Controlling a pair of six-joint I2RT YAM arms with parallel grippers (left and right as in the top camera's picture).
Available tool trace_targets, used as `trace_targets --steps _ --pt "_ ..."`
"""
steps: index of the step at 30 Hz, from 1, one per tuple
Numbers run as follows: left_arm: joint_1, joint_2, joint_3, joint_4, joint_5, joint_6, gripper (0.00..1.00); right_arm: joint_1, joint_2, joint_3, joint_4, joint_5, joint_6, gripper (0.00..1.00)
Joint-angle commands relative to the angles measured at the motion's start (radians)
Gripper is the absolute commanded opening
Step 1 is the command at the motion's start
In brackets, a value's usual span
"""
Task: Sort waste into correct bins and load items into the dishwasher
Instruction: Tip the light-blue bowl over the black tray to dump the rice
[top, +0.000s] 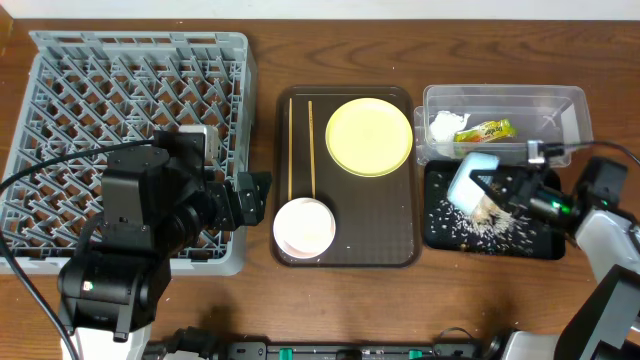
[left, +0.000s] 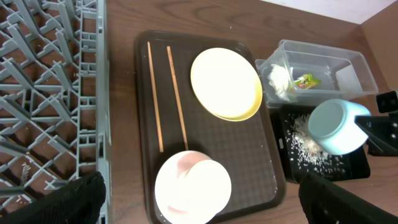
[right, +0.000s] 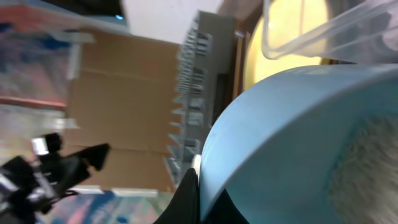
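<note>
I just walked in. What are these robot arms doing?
The right gripper holds a small light-blue bowl tipped over the black tray, where rice-like crumbs lie. A white napkin and snack wrapper sit in the clear plastic tub. The left gripper hangs open beside the grey dish rack; the yellow plate, wooden chopsticks and white bowl sit on the brown tray.

You get even, bright light in the overhead and left wrist views, sharp, with only soft shadows. Your right wrist view is badly blurred; the light-blue bowl (right: 298, 143) fills its lower right part, out of focus. There's mild glare on the clear tub (top: 560, 115).
</note>
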Motion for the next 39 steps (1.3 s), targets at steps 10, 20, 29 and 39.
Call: trace_targets --steps 10,20,29,39 --pt "-0.002 0.000 0.014 0.001 0.016 -0.013 1.00 -0.031 -0.004 -0.006 0.009 -0.140 -0.030 0.01" --pt "-0.002 0.000 0.014 0.001 0.016 -0.013 1.00 -0.030 -0.004 -0.006 0.034 -0.132 -0.037 0.01" --pt "-0.002 0.000 0.014 0.001 0.016 -0.013 1.00 -0.014 -0.006 -0.006 0.012 -0.039 0.011 0.01" --pt "-0.002 0.000 0.014 0.001 0.016 -0.013 1.00 0.056 -0.018 -0.005 0.045 -0.117 -0.036 0.01"
